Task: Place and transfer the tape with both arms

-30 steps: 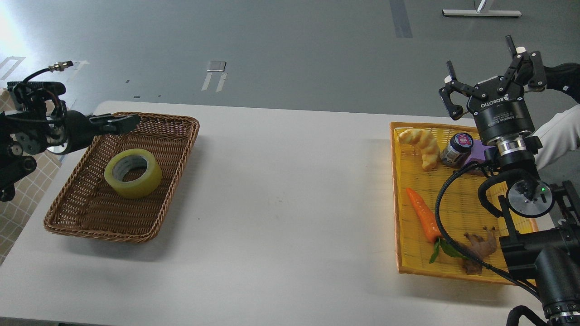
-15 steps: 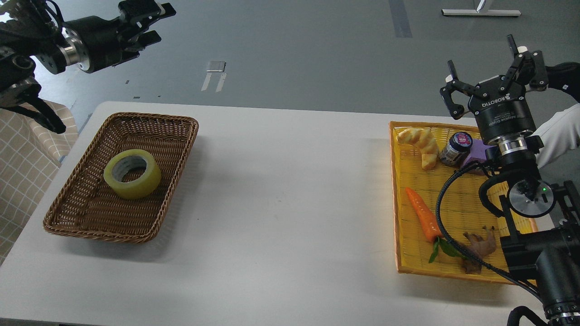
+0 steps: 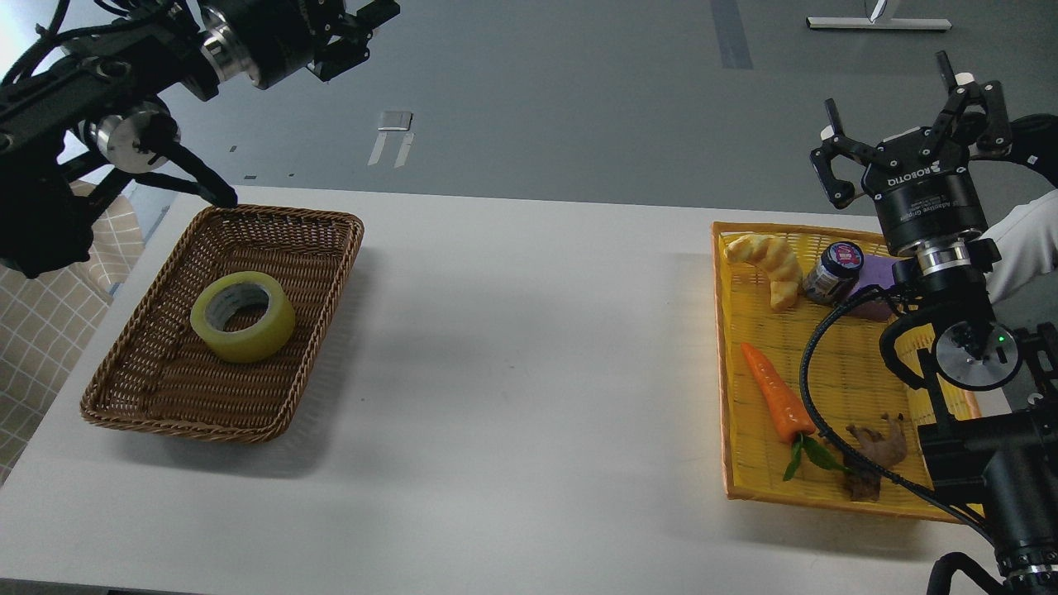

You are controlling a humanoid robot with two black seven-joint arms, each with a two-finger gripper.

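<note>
The tape (image 3: 242,316), a yellow translucent roll with a pale core, lies flat in the brown wicker basket (image 3: 314,248) on the left of the white table. My left gripper (image 3: 362,33) is high at the top edge, above and beyond the basket's far right corner, well clear of the tape. Its fingers stand apart and hold nothing. My right gripper (image 3: 905,116) points up beyond the yellow tray's far right corner, fingers spread wide and empty.
A yellow tray (image 3: 721,355) on the right holds a croissant (image 3: 769,264), a small dark jar (image 3: 831,271), a purple block (image 3: 874,277), a carrot (image 3: 773,401) and a brown root (image 3: 876,450). A white sleeve (image 3: 1021,248) shows at the right edge.
My left arm has swung up and to the right, from the basket's far left rim to high above its far side. My right gripper has barely moved. The tape has not moved.
</note>
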